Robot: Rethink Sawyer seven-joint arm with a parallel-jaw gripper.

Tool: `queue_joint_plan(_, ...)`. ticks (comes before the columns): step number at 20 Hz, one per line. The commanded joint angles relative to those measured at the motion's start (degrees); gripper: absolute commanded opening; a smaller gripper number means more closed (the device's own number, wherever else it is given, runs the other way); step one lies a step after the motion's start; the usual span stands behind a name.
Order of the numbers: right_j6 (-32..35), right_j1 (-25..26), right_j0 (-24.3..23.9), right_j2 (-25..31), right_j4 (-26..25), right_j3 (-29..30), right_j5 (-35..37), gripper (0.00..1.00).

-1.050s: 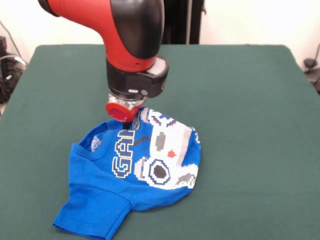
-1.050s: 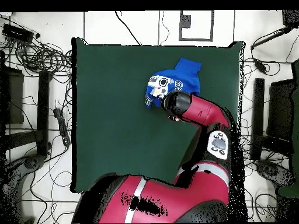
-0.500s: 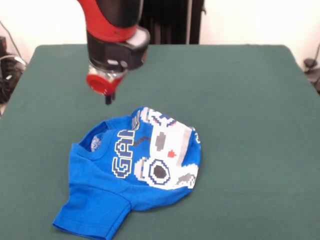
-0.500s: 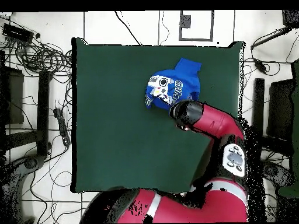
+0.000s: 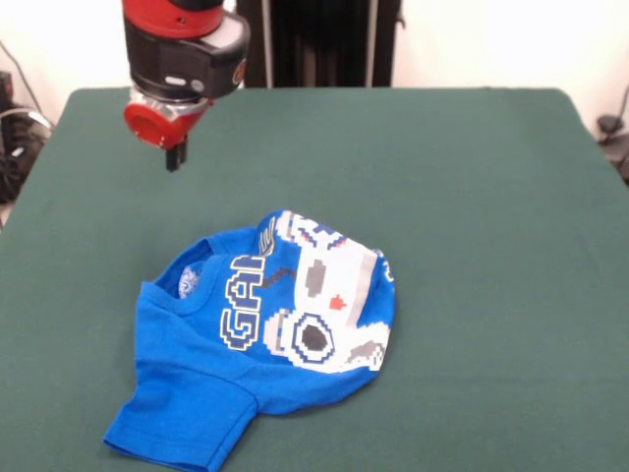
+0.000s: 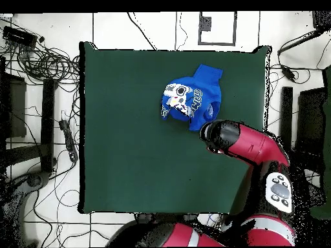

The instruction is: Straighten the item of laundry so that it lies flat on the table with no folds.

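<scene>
Gripper (image 5: 175, 157) hangs above the table, clear of the cloth, holding nothing. Only a short dark tip shows below a round red collar; the two fingers appear pressed together, no gap visible, so it reads as closed and empty. Above the collar sits a black cylindrical wrist, then glossy red housing. In the overhead view the gripper (image 6: 208, 137) is hidden under the arm's rounded end, just beside the shirt's edge.

The item of laundry (image 5: 265, 339) lies on the table below and to the right of the gripper in the front view, apart from it. Bright blue knit, matte, soft-looking. It is bunched, not flat: the body is folded into a rounded, domed lump, with the hem side curled under. One short sleeve juts toward the lower left corner as a flat trapezoid. Neck opening shows at the left, with a pale label inside. The front print is wrapped over the fold: white-grey blocky pixel shapes, a dark circle, a small red mark, and outlined lettering running at a slant, only partly readable.

Overhead, the item of laundry (image 6: 192, 97) sits in the table's upper right part, near the top edge.

The table (image 5: 472, 197) is covered in dark green fabric, flat, smooth, faintly napped, rectangular, with much bare surface around the shirt.
</scene>
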Motion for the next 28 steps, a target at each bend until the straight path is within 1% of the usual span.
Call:
queue_joint_plan(1, -4.44, 4.91, 1.34, 6.82, -1.24, 0.21, -0.29, 0.0)
queue_joint_plan(8, -1.82, 7.53, 2.85, 6.44, -0.21, -3.8, 1.06, 0.0)
queue_joint_plan(21, 1.83, 11.2, 4.98, 5.89, 1.92, -8.56, 2.03, 0.0)
queue_joint_plan(28, 4.23, 13.58, 6.42, 5.18, 3.43, -12.85, 4.66, 0.0)
